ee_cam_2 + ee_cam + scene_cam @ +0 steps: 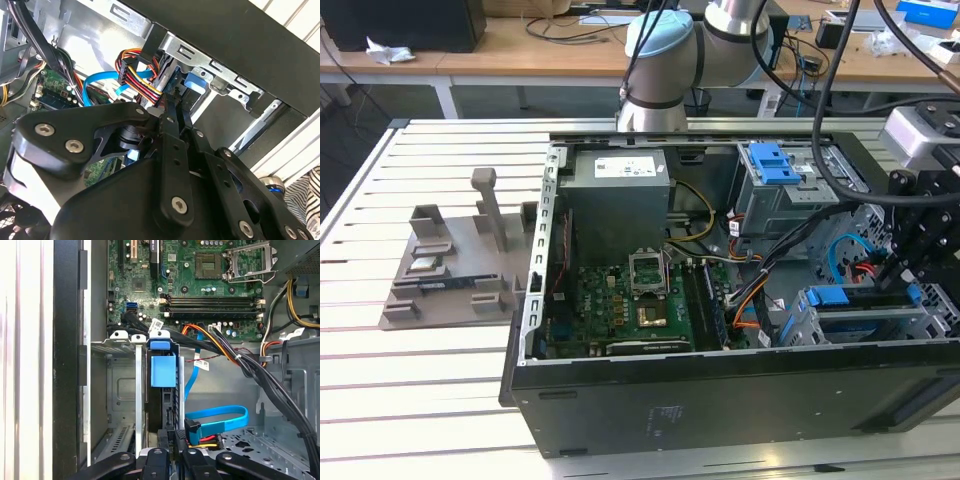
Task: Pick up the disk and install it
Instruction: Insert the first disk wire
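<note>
- On the exterior view's far left, a grey holder tray (448, 272) sits on the slatted white table (380, 380), well apart from the work.
- Right of it lies the open computer case (720, 385), with the grey power box (618, 195) at the far side and the green circuit board (625, 305) nearer.
- Further right, a metal cage with a blue latch (775, 160) stands at the far side. A bundle of cables (235, 357) runs between it and the drive bay.
- At the case's near right corner, the disk (163, 371) stands on edge inside the metal bay (117, 390), its blue bracket facing up the slot.
- The gripper (905, 275) hangs over that bay. In the second wrist view its fingers (172, 107) are drawn close together and appear to pinch the disk's end.
- By this, the installing step looks to be under way, with the disk largely in its slot.
- Finishing would call for a straight push along the rails, clear of the blue flat cable (220, 417) just beside.
</note>
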